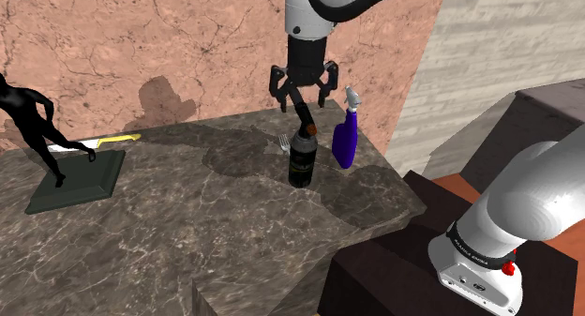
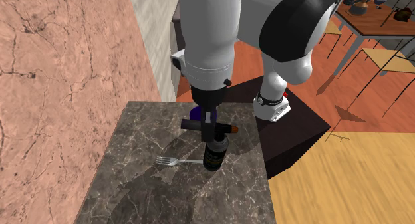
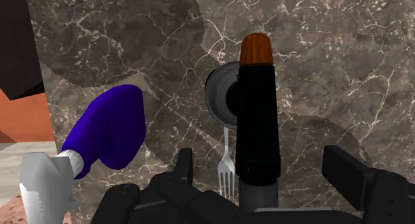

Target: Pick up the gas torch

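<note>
- gripper (image 3: 261, 159): black, two-fingered, pointing straight down over the counter. Its fingers (image 3: 349, 175) are spread wide and clasp nothing.
- gas torch (image 1: 300, 158): stands upright directly beneath the gripper, near the counter's right end in the shoulder view. It is a dark canister (image 2: 214, 155) with a black barrel (image 3: 256, 123) and an orange tip (image 3: 255, 50) lying crosswise on top. In the wrist view the barrel runs lengthwise between the two fingers, roughly midway, touching neither.
- step in hand, as judged: final descent and closing. The alignment looks good, so the work is to keep it — lower vertically until the pads bracket the barrel's sides. Then close evenly so neither finger arrives first and tips the canister, and lift straight up.
- fork (image 3: 227, 168): lies flat on the counter just beside the canister's base. It is low enough to be left alone if the grasp stays up on the barrel.
- spray bottle (image 1: 344, 141): blue with a white trigger head, standing just beside the torch toward the shoulder view's right. It is the likeliest thing to be clipped if the open fingers drift sideways.
- counter (image 1: 187, 239): dark veined stone.
- figurine (image 1: 28, 112): black, on a dark square base, well apart at the shoulder view's left — no concern.
- wall (image 1: 141, 33): pinkish veined stone behind the counter.
</note>
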